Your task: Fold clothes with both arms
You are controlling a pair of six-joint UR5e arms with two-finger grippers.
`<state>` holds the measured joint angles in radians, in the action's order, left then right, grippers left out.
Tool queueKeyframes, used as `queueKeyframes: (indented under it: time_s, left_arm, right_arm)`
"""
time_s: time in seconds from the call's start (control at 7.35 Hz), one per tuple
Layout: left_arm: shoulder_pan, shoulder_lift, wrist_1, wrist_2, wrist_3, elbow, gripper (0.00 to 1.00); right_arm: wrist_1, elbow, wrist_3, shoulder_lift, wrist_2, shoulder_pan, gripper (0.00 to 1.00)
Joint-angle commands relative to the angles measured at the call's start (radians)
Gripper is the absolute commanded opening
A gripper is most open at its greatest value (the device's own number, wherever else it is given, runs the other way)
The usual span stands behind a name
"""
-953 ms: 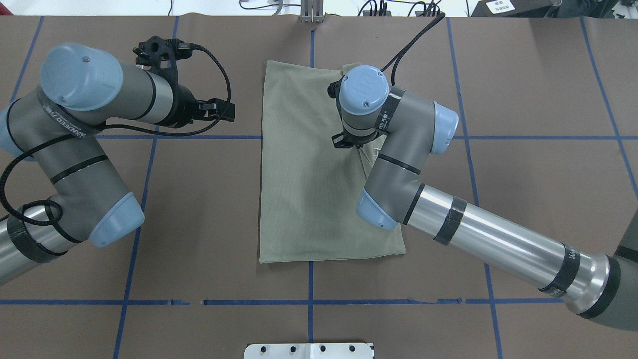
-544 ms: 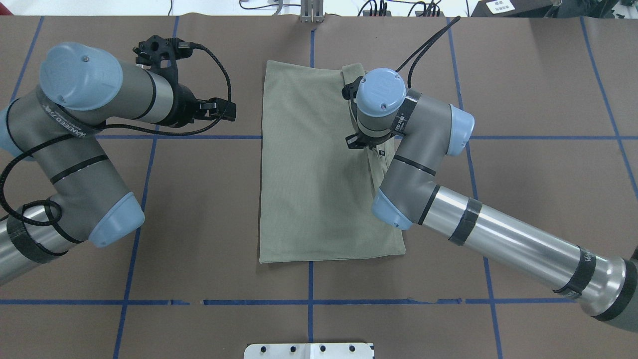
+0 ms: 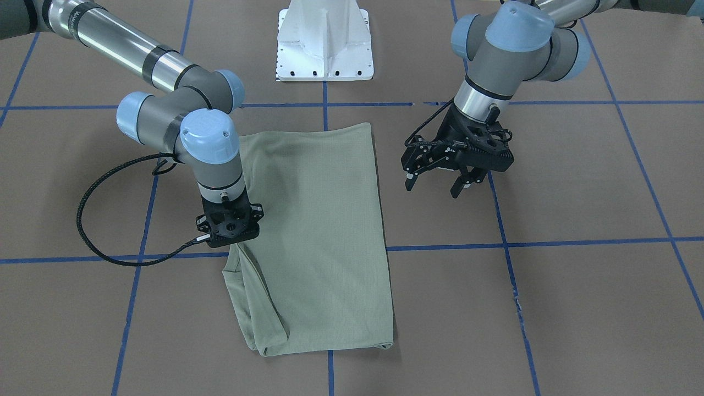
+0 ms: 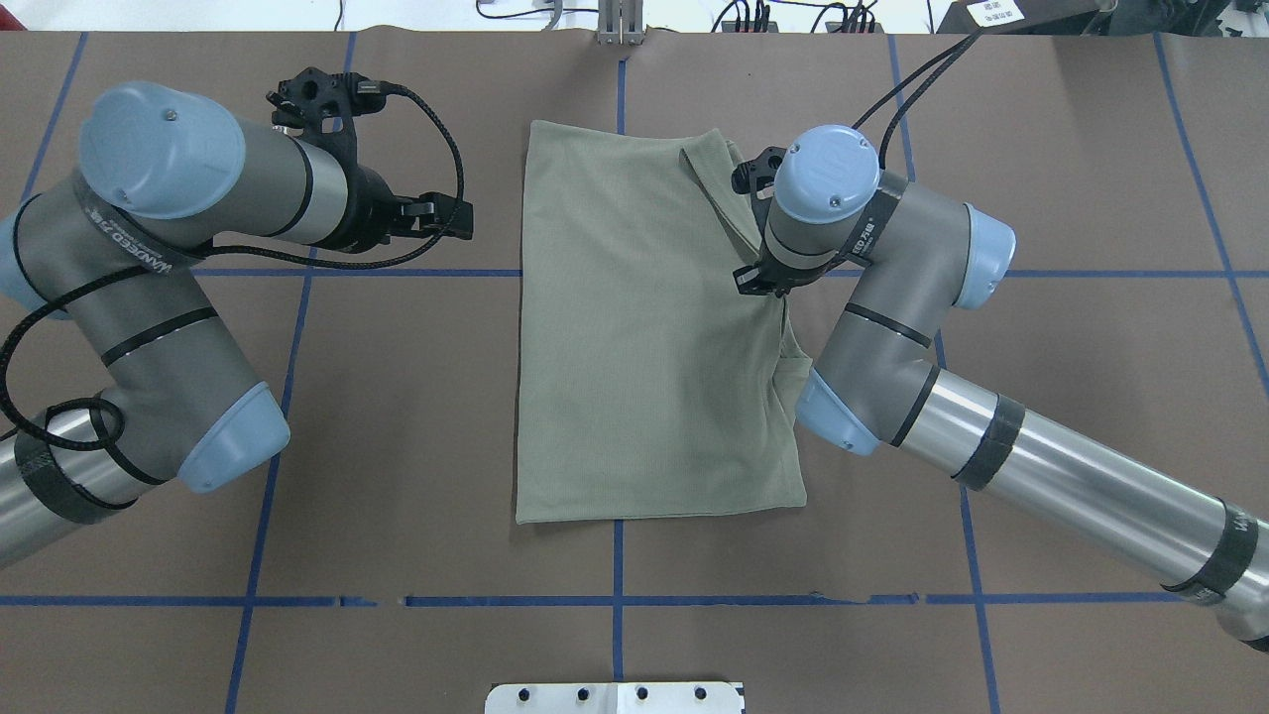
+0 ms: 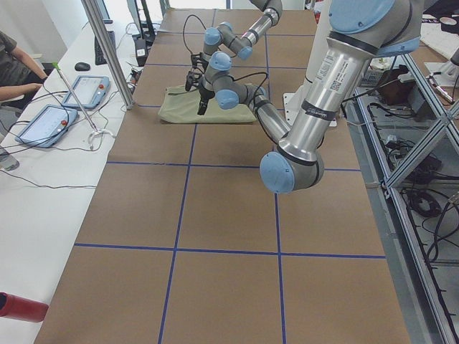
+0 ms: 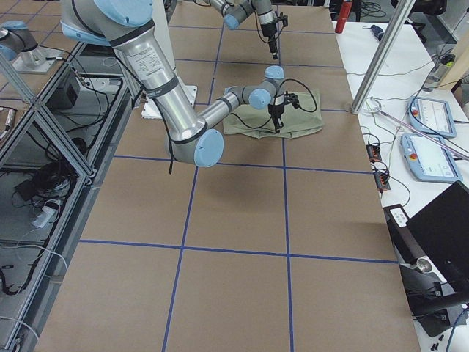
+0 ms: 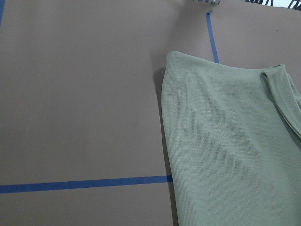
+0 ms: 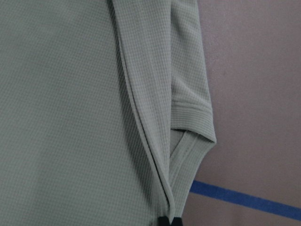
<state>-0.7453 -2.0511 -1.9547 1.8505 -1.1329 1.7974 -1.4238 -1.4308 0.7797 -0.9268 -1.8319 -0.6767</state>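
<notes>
The right tool [image 8: 167, 221] pinches the folded side edge of the sage-green knit shirt [image 3: 319, 231], which lies flat on the table [image 3: 577, 220] beneath it. The left tool [image 3: 434, 186], spread wide, hovers beside the shirt without touching it.

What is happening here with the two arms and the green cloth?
The robot is folding a pale green shirt that lies in a rough rectangle on the brown table. The right arm's end effector is down at one long edge of the shirt and appears shut on a fold of fabric there. The left arm's end effector hangs open above the bare table beside the opposite long edge, touching nothing.
</notes>
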Motion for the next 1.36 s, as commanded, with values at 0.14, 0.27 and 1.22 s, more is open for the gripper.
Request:
queueKeyframes:
  time_s: [0.14,0.27,1.22]
  left_arm:
    - [0.000,0.002,0.000,0.000,-0.001,0.010,1.00]
    - [0.000,0.002,0.002,0.000,-0.001,0.020,1.00]
    - [-0.002,-0.009,0.010,-0.002,0.007,0.074,1.00]
  right_arm:
    - [0.002,-0.008,0.001,-0.015,-0.001,-0.003,0.07]
    - [0.003,-0.008,0.000,-0.017,-0.003,-0.009,0.15]
    - [0.011,0.105,-0.013,0.104,-0.006,-0.067,1.00]
